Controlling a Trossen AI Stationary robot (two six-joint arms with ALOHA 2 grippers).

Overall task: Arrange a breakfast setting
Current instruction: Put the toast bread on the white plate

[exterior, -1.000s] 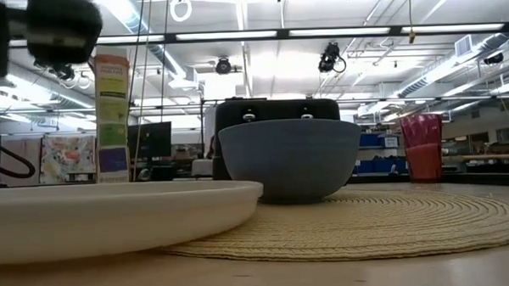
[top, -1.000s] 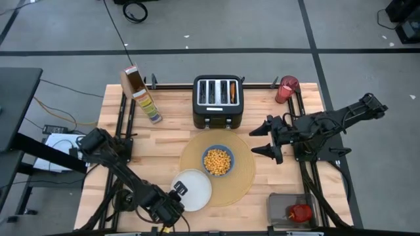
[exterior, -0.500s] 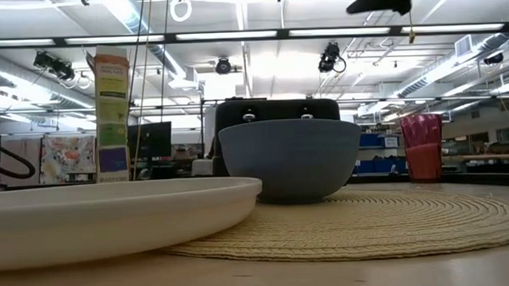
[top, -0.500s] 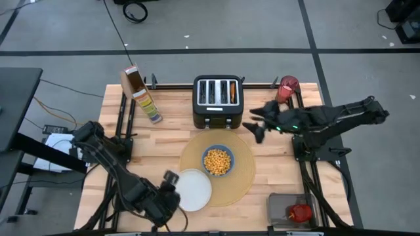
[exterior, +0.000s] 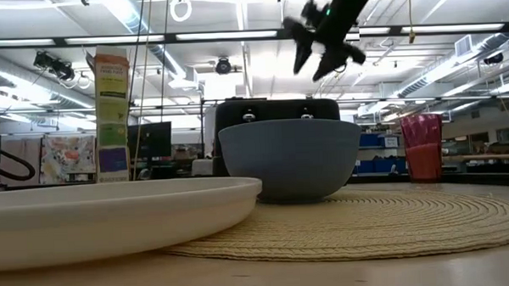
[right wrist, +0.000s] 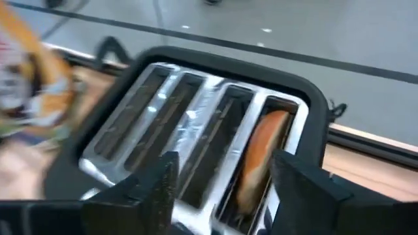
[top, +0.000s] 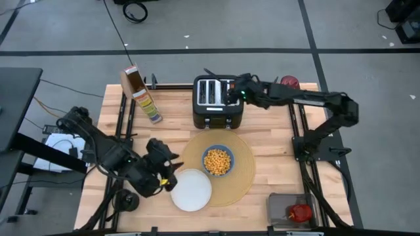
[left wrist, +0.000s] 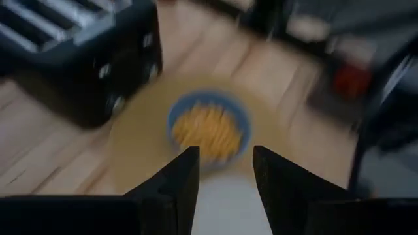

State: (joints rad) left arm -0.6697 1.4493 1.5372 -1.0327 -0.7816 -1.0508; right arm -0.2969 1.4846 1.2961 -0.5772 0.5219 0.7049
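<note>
The left gripper (top: pixel 165 172) hovers with fingers released beside the white plate (top: pixel 191 190); the blue bowl (top: pixel 218 160) sits on the placemat (top: pixel 244 174); the right gripper (top: pixel 235 92), fingers spread and empty, should descend straight over the toaster (top: pixel 211 105) slot holding toast (right wrist: pixel 258 160).

Right arm stretched far across table's back, right gripper (top: pixel 231 92) raised high, fingers (right wrist: pixel 140 189) parted. Left arm folded at front-left, left gripper (top: pixel 168 172) high above table, fingers (left wrist: pixel 171 189) apart, nothing held.
</note>
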